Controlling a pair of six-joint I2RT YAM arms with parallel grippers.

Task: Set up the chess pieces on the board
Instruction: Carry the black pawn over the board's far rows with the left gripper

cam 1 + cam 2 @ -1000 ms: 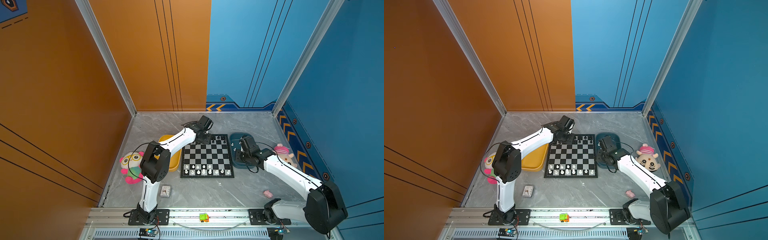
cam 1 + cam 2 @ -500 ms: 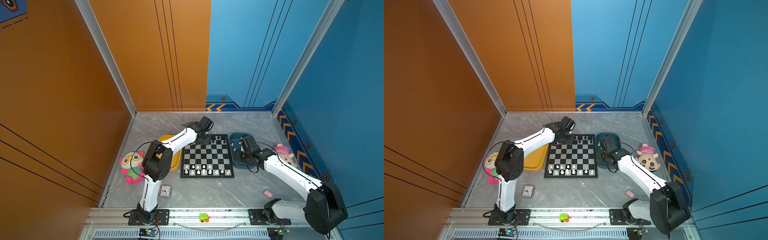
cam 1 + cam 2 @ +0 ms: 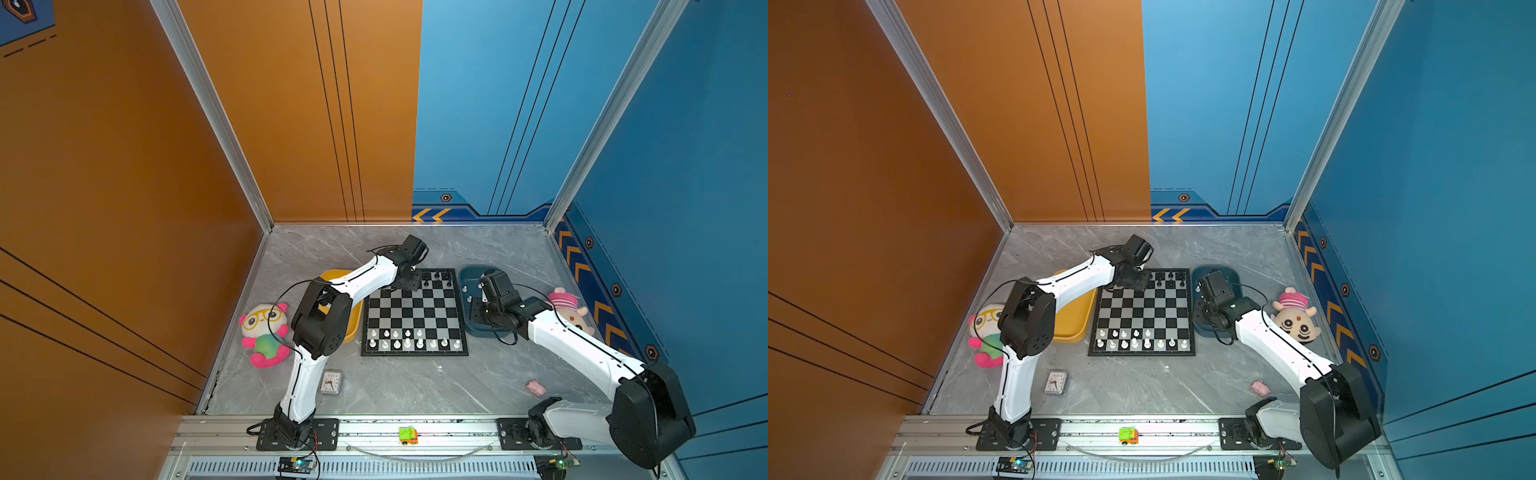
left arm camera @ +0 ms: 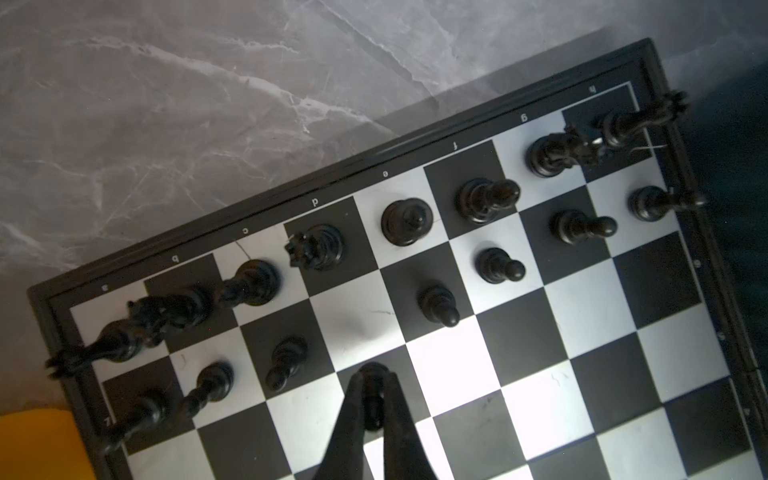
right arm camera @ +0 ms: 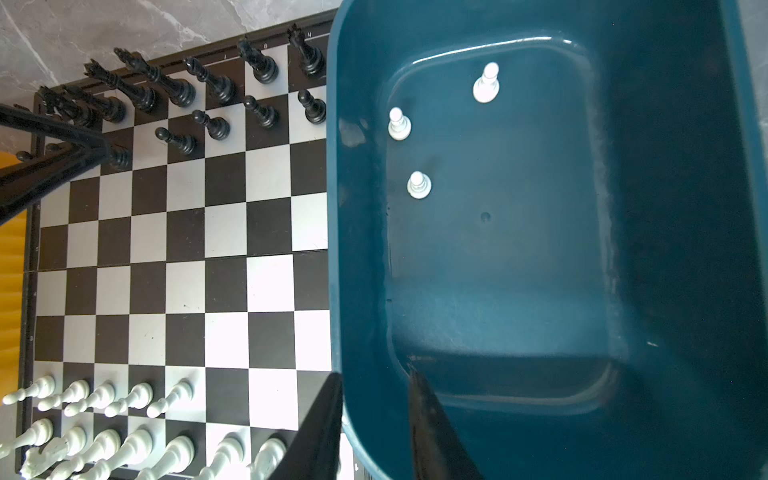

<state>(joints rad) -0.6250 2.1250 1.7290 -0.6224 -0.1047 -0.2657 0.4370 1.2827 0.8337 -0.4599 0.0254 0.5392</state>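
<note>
Over the far rows of the board (image 3: 417, 311), in the grip of the left fingers (image 4: 351, 415): one black pawn (image 4: 372, 374), pinched along its sides, base toward the squares. Cannot tell whether touching the board or just above it. Just ahead of it, an empty silvery square in the far pawn row, with the other black pieces (image 4: 405, 222) already standing all around.

Probably very light, hard and glossy, so apt to slip or twist in a loose pinch and to topple from so narrow a base. Best taken at the waist, squarely from above, and let go only once flat on its square. Worth minding the close neighbours on either side.

On the board's near rows, white pieces (image 3: 419, 343) upright, with gaps in the pawn row. Right of the board, three white pawns (image 5: 419, 185) standing in the teal tray (image 5: 540, 291). Level with the board's near rows, at the tray wall beside the board, the right fingers (image 5: 322, 432) narrowly apart, holding nothing. Left of the board, a yellow tray (image 3: 332, 275), partly under the arm.

Against the frame a second back, hardly anything different. Left elbow a shade nearer the board, wrist kept near the middle of its far edge. Right arm in the same place. Same pieces on the board, as far as can be told.
</note>
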